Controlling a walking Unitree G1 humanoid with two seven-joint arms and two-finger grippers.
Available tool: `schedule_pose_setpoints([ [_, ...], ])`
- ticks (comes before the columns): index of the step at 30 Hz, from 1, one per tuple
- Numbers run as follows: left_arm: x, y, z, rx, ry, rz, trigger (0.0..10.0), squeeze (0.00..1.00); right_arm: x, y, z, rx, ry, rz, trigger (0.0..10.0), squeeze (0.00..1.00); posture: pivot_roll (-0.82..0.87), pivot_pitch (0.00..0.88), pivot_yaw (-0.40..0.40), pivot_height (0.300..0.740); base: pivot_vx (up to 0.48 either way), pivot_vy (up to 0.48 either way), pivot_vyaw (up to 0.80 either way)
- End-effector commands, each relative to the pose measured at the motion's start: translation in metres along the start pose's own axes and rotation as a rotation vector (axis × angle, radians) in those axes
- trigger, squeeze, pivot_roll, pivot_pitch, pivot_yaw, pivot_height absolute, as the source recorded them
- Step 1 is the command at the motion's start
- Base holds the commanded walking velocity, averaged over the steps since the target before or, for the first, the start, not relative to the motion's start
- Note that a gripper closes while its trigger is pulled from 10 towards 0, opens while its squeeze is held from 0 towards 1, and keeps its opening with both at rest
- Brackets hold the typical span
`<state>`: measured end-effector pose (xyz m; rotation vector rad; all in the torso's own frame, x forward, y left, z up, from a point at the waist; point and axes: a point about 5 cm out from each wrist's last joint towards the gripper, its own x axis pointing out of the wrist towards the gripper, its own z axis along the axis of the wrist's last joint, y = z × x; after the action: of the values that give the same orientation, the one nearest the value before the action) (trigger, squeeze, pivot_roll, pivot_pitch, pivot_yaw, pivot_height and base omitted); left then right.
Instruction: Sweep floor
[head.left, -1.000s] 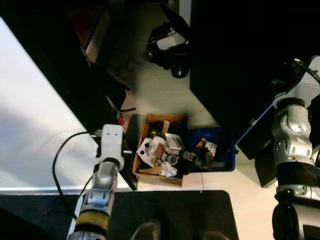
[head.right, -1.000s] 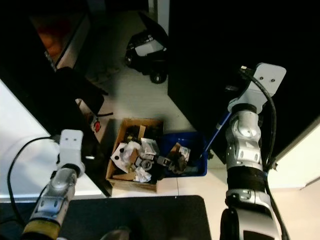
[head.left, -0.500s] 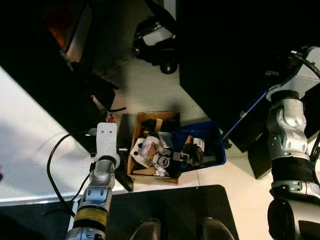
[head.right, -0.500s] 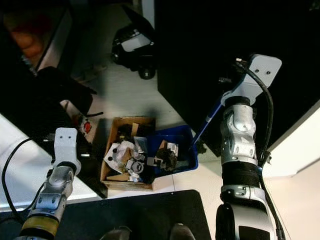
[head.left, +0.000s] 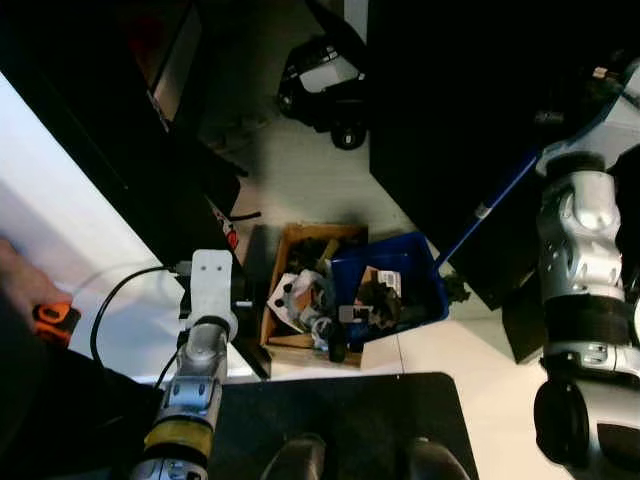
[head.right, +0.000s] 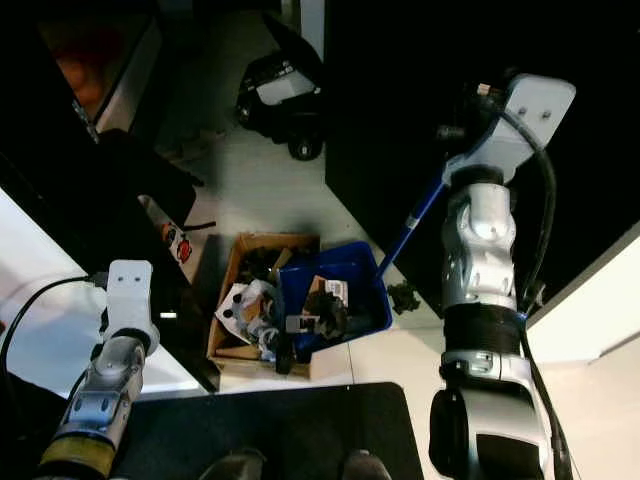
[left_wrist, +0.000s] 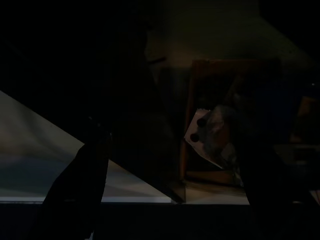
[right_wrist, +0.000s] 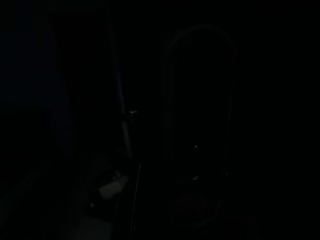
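The right arm (head.right: 480, 270) reaches up and away from the robot into a black, unlit area, and a blue pole (head.right: 410, 228), seemingly the broom's handle, runs from that arm's far end down to the floor (head.right: 270, 200). The right tool is lost in the dark, so whether it is clenched on the pole cannot be told. The pole's lower end meets a blue bin (head.left: 392, 288) of clutter, which lies tilted against a cardboard box (head.left: 300, 290) of scraps; the two touch and overlap. A small dark clump (head.right: 404, 297) sits on the floor just beside the bin, on the right arm's side.

Open pale floor runs from the box away from the robot toward a black wheeled machine (head.left: 325, 85), hemmed by dark furniture on both sides. A black mat (head.left: 340, 425) lies nearest the robot's feet.

Half a second ago the bin lay flatter and beside the box; now it has swung over the box's edge, and the pole has come closer to the box. A person's hand (head.left: 18, 285) with something orange (head.left: 50, 318) has come in beyond the left arm (head.left: 200, 350).

The left wrist view looks past its tool's dark fingers (left_wrist: 75, 185), spread apart and grasping nothing, to the box and a white scrap (left_wrist: 205, 137). The right wrist view is nearly black.
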<state>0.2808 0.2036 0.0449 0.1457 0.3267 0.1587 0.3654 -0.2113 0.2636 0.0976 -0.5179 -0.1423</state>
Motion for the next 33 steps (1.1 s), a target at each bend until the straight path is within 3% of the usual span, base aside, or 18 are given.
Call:
schedule_pose_setpoints([
  [1,-0.002,-0.001,-0.005,-0.012,0.023,0.005,10.0,0.0,0.006,0.002,0.008,0.026,-0.047,-0.004,10.0,0.0,0.0,0.091,0.024,0.74,0.0,0.0,0.0],
  [9,-0.008,0.001,-0.008,-0.014,0.023,0.013,10.0,0.0,0.029,0.021,0.013,-0.035,-0.075,0.06,10.0,0.0,0.03,0.107,0.012,0.74,0.0,0.0,0.0],
  [11,-0.016,0.007,-0.01,-0.012,0.022,0.03,10.0,0.0,0.038,0.041,0.014,-0.036,-0.077,0.103,10.0,0.0,0.08,0.125,-0.005,0.74,0.0,0.0,0.0],
  [22,-0.036,0.016,-0.014,-0.025,0.021,0.078,10.0,0.0,0.048,0.074,0.016,-0.056,-0.09,0.158,10.0,0.0,0.18,0.157,-0.05,0.74,0.0,0.0,0.0],
  [30,-0.052,0.015,-0.014,-0.043,0.023,0.106,10.0,0.0,0.056,0.101,0.03,-0.107,-0.129,0.235,10.0,0.0,0.24,0.183,-0.091,0.74,0.0,0.0,0.0],
  [33,-0.06,0.016,-0.014,-0.055,0.022,0.125,10.0,0.0,0.056,0.119,0.037,-0.134,-0.153,0.291,10.0,0.0,0.27,0.199,-0.118,0.74,0.0,0.0,0.0],
])
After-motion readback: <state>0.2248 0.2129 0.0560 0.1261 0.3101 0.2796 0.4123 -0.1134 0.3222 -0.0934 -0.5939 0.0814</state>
